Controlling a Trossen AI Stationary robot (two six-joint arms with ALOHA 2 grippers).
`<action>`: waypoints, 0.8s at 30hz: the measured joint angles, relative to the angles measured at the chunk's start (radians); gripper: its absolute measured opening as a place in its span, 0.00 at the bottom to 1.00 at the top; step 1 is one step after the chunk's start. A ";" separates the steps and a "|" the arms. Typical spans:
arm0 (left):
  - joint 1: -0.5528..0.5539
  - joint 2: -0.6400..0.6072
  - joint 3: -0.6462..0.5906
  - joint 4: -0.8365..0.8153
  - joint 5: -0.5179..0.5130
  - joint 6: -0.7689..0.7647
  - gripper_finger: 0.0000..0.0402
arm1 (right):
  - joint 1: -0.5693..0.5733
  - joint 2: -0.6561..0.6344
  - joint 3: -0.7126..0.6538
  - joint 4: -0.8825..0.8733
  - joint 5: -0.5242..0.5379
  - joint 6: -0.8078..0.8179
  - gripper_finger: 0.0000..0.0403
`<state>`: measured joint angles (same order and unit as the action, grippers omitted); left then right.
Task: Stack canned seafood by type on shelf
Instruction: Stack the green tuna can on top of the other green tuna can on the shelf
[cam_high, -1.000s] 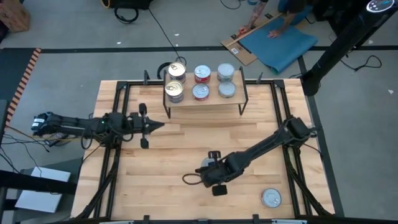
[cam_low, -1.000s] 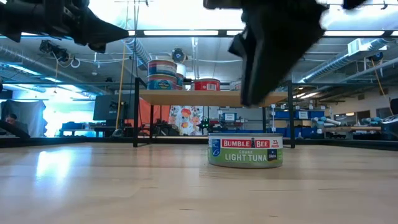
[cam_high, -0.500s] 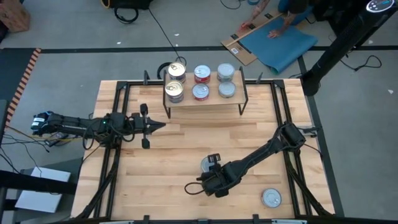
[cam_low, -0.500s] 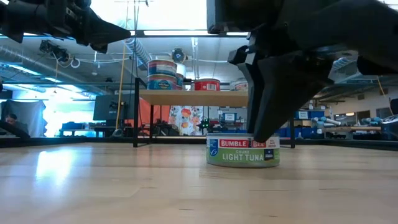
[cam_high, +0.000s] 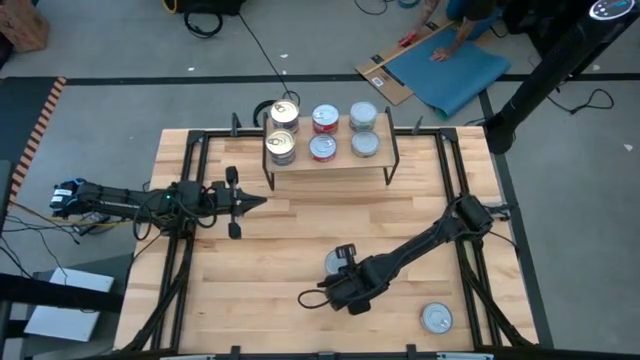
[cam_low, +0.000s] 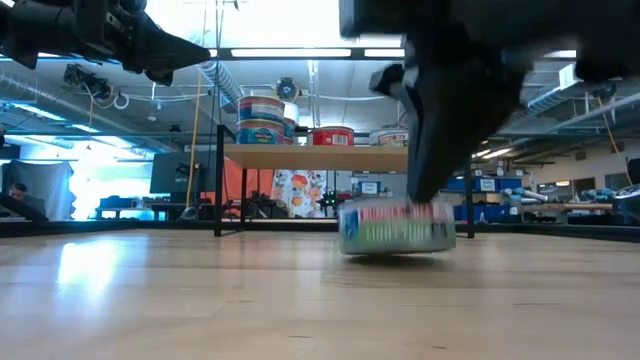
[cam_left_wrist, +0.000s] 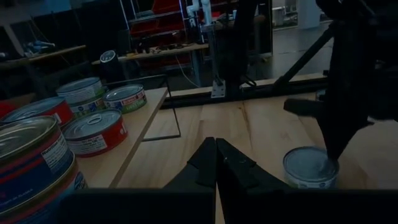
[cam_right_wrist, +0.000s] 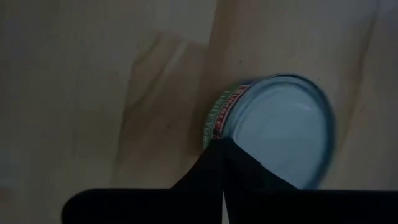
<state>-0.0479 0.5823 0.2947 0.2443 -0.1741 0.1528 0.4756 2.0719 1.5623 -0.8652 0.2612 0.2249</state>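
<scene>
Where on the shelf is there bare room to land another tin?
The shelf is bare along its front edge and at its right end, beside the silver-topped tins. The back is crowded: gold-topped tins on the left, red-labelled tins in the middle.

A large light-wood tabletop with a black metal frame (cam_high: 260, 250) carries a small raised light-wood shelf on thin black wire legs (cam_high: 330, 163), standing near its far edge. On the shelf stand short round tins in three columns: gold-topped tins (cam_high: 282, 135) on the left, red-labelled silver tins (cam_high: 323, 133) in the middle, plain silver-topped tins (cam_high: 363, 131) on the right. One silver-topped tin (cam_high: 436, 319) lies on the tabletop near the front right corner.
</scene>
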 joint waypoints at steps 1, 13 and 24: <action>0.000 0.000 0.000 0.000 0.000 0.000 0.01 | -0.004 -0.016 0.000 -0.002 -0.008 0.000 0.01; 0.000 0.000 0.000 0.001 0.000 0.000 0.01 | -0.108 -0.146 0.002 0.010 -0.191 0.211 0.00; 0.000 0.000 0.000 0.003 0.000 0.000 0.01 | -0.208 -0.144 0.002 0.030 -0.415 0.321 0.00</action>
<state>-0.0479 0.5823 0.2947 0.2474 -0.1745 0.1524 0.2673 1.9278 1.5646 -0.8355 -0.1536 0.5455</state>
